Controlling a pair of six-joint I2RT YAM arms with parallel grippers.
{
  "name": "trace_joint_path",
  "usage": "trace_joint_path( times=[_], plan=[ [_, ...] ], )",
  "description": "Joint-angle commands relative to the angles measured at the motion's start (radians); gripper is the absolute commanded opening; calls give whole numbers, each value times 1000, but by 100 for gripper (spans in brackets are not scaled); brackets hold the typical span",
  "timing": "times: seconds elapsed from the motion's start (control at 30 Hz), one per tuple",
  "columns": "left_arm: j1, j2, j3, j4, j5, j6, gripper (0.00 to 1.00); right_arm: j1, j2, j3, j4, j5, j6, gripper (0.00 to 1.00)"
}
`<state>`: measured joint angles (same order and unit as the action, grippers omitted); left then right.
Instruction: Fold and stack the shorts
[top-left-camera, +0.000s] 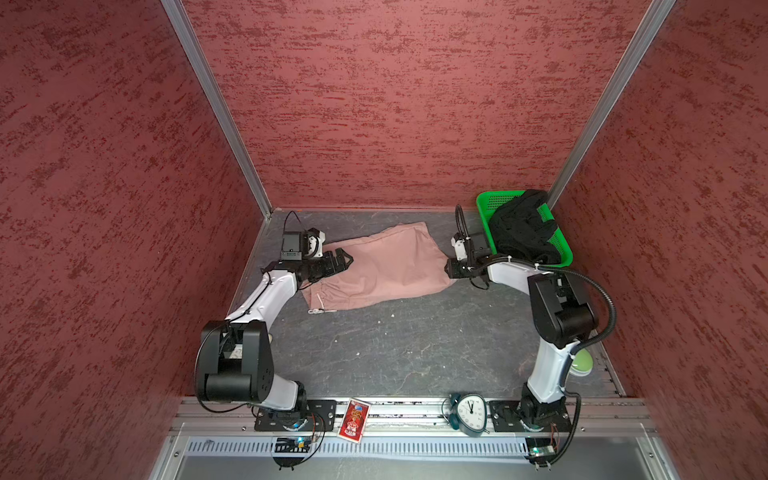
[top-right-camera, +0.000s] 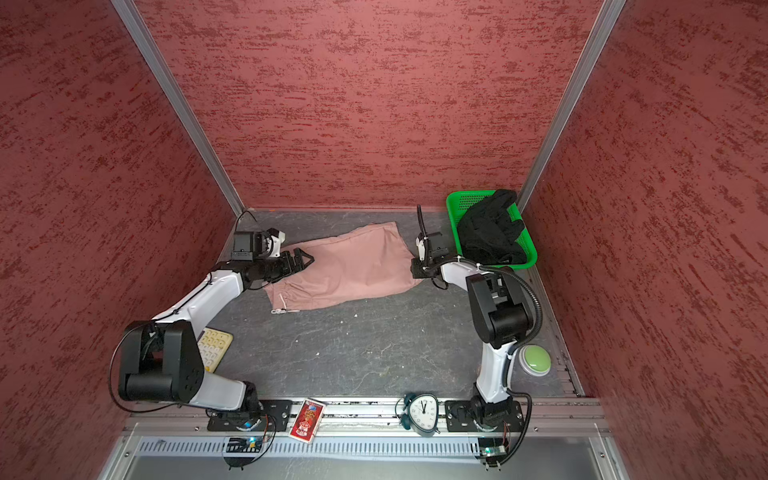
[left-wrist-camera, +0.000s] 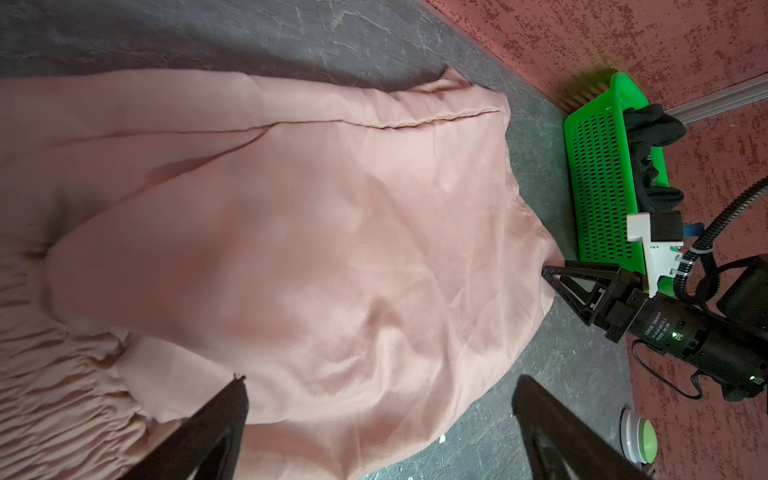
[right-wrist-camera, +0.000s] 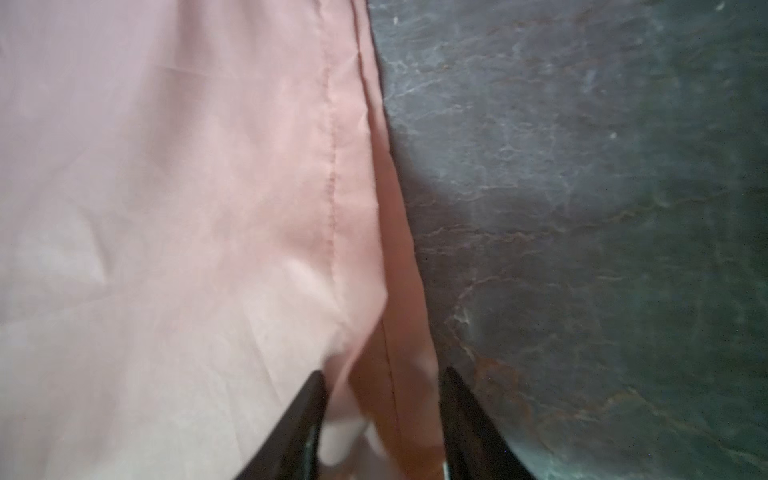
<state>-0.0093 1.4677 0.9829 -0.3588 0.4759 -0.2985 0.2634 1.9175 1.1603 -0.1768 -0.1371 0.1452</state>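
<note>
The shorts are 2 soft pairs, and only the pink pair (top-left-camera: 382, 266) is laid out, in the far half of the table (top-left-camera: 395, 353), with its gathered waistband (left-wrist-camera: 54, 374) turned to the left. A white drawstring (top-left-camera: 318, 306) is trailed from its nearest corner.

The fabric is judged thin, light and limp. It will be dragged and wrinkled rather than slid, and any unsupported part will sag. It is therefore best taken at 2 points at once, at the firmer waistband and at the stitched hem (right-wrist-camera: 332, 187).

Over the waistband end the left gripper (left-wrist-camera: 380, 395) is held with its jaws spread wide and nothing gripped. At the opposite end the right gripper (right-wrist-camera: 382, 374) is set astride the hem, its jaws standing partly apart. Fabric is seen between them, but it is not yet pinched.

Farthest back, in the right corner, the black pair (top-left-camera: 519, 228) is heaped unfolded in the green basket (top-left-camera: 487, 199) and spills over its rim. It is likely to be lifted as a loose bundle.
</note>
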Motion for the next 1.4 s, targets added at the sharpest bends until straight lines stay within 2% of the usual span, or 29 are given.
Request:
trace_joint_path(
  times=[0.0, 0.07, 0.23, 0.37, 0.4, 0.43, 0.47, 0.5, 0.6, 0.7, 0.8, 0.93, 1.03, 1.17, 1.27, 1.37],
  plan=[
    [-26, -10, 15, -24, -52, 26, 99, -6, -20, -36, 30, 49, 52, 21],
    [-52, -28, 12, -41, -108, 33, 99, -6, -67, -90, 46, 69, 101, 2],
    [-120, -98, -78, 17, -176, 4, 99, -8, -158, -202, 6, 79, 191, 0],
    [-117, -159, -136, 5, -212, -5, 99, -9, -253, -277, -92, 125, 224, 0],
    [-110, -173, -135, -13, -221, -3, 99, -9, -285, -291, -125, 140, 229, 2],
    [-100, -186, -131, -30, -230, -2, 99, -9, -315, -298, -157, 153, 233, 13],
    [-85, -199, -123, -48, -237, -3, 99, -10, -351, -301, -189, 166, 234, 35],
    [-63, -212, -118, -59, -240, -10, 99, -10, -394, -300, -219, 176, 234, 53],
    [21, -239, -112, -45, -169, -39, 99, -9, -507, -282, -248, 178, 232, 60],
    [105, -248, -111, -23, -105, -53, 99, 10, -554, -262, -155, 61, 183, 64],
    [170, -244, -114, -16, -67, -70, 99, 84, -481, -172, -84, -17, 131, 67],
    [266, -221, -160, 39, 50, -136, 99, 191, -252, 12, -60, -19, 73, 70],
    [333, -215, -221, 132, 124, -186, 99, 237, -91, 129, 10, -72, 63, 71],
    [373, -200, -272, 230, 201, -229, 99, 241, 68, 208, 123, -169, 143, 72],
    [382, -186, -274, 233, 217, -231, 99, 241, 151, 230, 121, -164, 190, 72],
    [389, -187, -266, 215, 213, -216, 99, 223, 159, 173, 123, -134, 224, 73]
  ],
)
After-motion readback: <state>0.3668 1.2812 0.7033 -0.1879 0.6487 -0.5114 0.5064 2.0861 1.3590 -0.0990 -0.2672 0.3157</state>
